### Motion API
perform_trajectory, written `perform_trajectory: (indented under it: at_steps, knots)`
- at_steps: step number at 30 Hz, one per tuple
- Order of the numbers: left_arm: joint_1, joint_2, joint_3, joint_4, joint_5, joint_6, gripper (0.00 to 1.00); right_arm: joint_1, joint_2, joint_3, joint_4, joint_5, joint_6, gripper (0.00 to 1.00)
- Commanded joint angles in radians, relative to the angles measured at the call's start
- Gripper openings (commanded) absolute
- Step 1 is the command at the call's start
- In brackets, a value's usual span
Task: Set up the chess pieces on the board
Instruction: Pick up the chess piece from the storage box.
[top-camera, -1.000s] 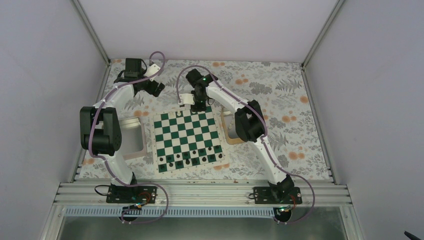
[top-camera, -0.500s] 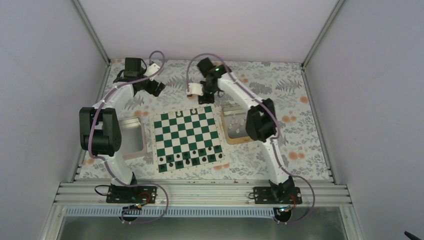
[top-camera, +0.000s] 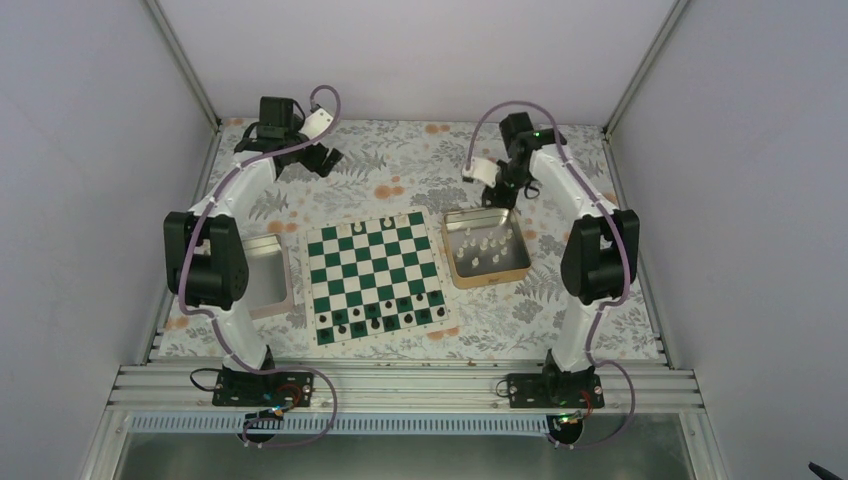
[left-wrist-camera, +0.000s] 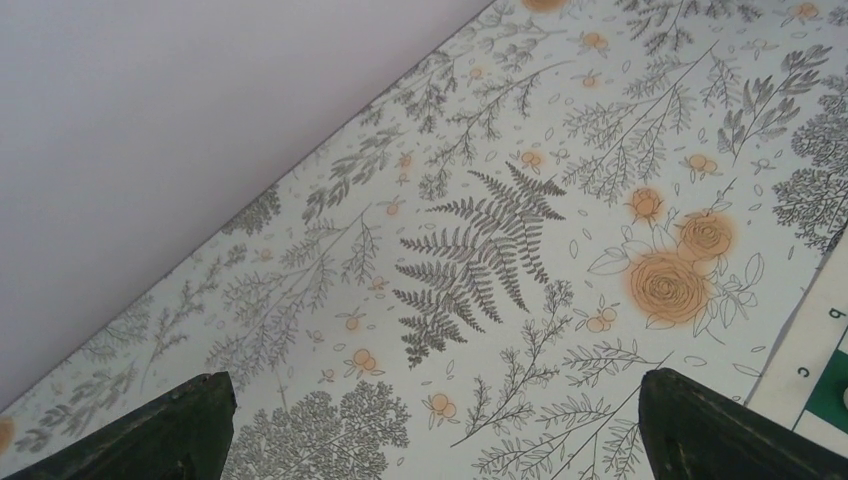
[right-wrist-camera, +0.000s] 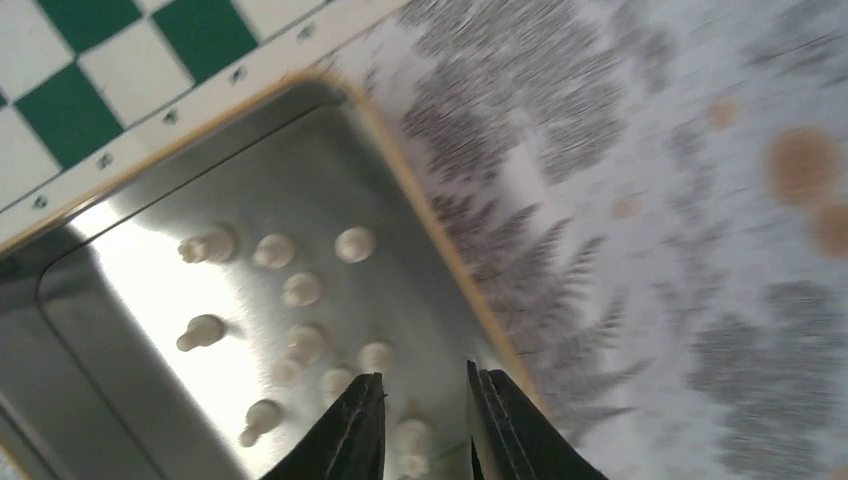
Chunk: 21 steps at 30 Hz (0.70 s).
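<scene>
The green-and-white board (top-camera: 375, 275) lies mid-table; its corner shows in the left wrist view (left-wrist-camera: 815, 350) and the right wrist view (right-wrist-camera: 100, 80). Dark figures (top-camera: 375, 318) fill its near rows, and white chess pieces (top-camera: 358, 230) stand on its far row. Several more white pieces (top-camera: 485, 245) stand in a tan tin (top-camera: 515, 262) to the right of the board. My right gripper (top-camera: 500, 190) hovers over the tin's far end (right-wrist-camera: 440, 240), its jaws (right-wrist-camera: 425, 385) a little apart and empty above the pieces (right-wrist-camera: 300, 290). My left gripper (top-camera: 328, 160) (left-wrist-camera: 432, 378) hangs wide open over bare cloth at the far left.
A grey square tray (top-camera: 262, 280) sits left of the board, under the left arm's elbow. The floral cloth (top-camera: 590, 290) covers the table. White walls close in on three sides, and an aluminium rail (top-camera: 400, 385) runs along the near edge.
The right arm has swung from the board's far edge rightward to the tin's far end. The left gripper has shifted slightly right along the far edge and stays open.
</scene>
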Motion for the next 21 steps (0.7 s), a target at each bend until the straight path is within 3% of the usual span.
perform_trajectory:
  at_steps: [1,21]
  knots:
    - [-0.004,0.032,0.030,-0.028,0.010,-0.020,1.00,0.019,-0.034,-0.125,0.027,0.014,0.003,0.23]
    - [-0.022,0.029,0.011,-0.042,-0.019,-0.019,1.00,0.046,-0.029,-0.324,0.084,0.057,0.033,0.26]
